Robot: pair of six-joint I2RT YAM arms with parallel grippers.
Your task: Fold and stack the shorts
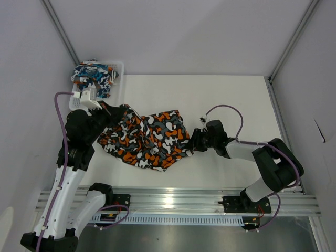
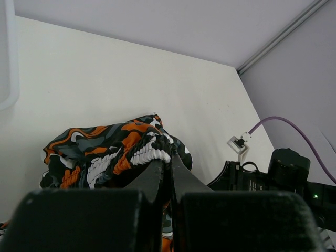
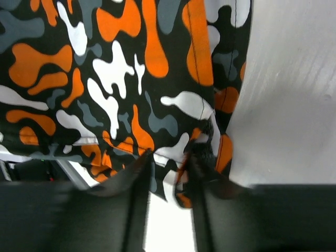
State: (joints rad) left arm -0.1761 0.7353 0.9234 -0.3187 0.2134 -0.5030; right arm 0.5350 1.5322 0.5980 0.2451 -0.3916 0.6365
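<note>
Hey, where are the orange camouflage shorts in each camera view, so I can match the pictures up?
Top external: the camouflage shorts lie spread left of centre on the white table.
Left wrist: lower left, bunched in a heap.
Right wrist: they fill the upper left and most of the picture.
Shared landmark: the white table, bare beside the shorts in all three views.
</note>
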